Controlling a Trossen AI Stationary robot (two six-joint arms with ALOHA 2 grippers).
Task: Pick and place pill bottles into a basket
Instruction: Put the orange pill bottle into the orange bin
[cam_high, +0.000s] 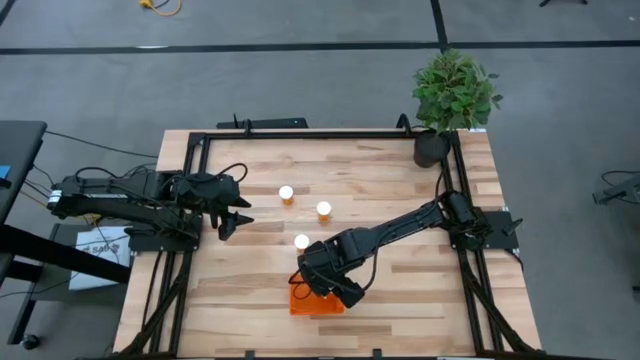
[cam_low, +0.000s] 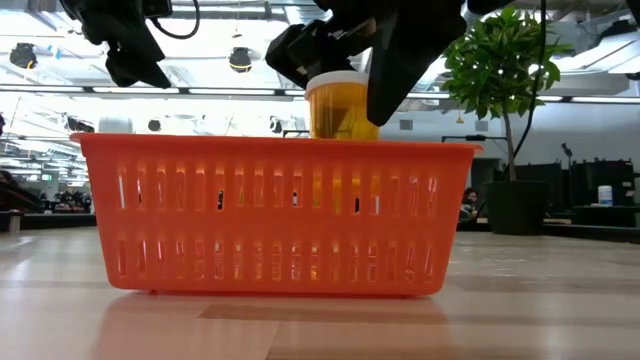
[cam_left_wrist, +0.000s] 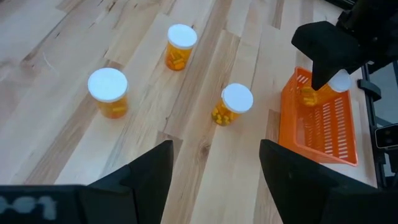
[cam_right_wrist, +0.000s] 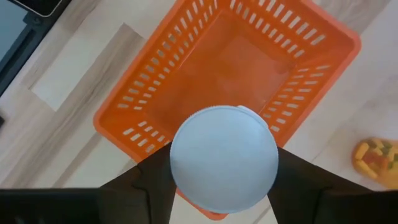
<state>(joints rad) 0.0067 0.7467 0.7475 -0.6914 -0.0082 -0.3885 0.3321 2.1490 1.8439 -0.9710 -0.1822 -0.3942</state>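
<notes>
The right jaws (cam_low: 345, 75) were clenched on one pill bottle (cam_low: 341, 105), and I had it hanging upright partly inside the orange basket (cam_low: 270, 215), its lower part below the rim in the low view. From the right wrist view, the bottle's white cap (cam_right_wrist: 224, 163) sat between the two dark fingers (cam_right_wrist: 317, 186), over one edge of the basket, whose floor showed bare beyond it. In the high view the basket (cam_high: 300, 305) stood at the near edge of the bench (cam_high: 400, 300), a little left of centre, with the right arm reaching diagonally across to it from the right side.

The left jaws (cam_high: 238, 215) were released, spread wide and grasping nothing, over the left part of the bench and well apart from the basket. Ahead of them three more bottles stood upright on the wood, none touching another: one far bottle (cam_high: 286, 194), one to its right (cam_high: 324, 210), and one nearer (cam_high: 301, 241), close to the right arm's wrist. A potted plant (cam_high: 452, 95) sat at the far right corner.
</notes>
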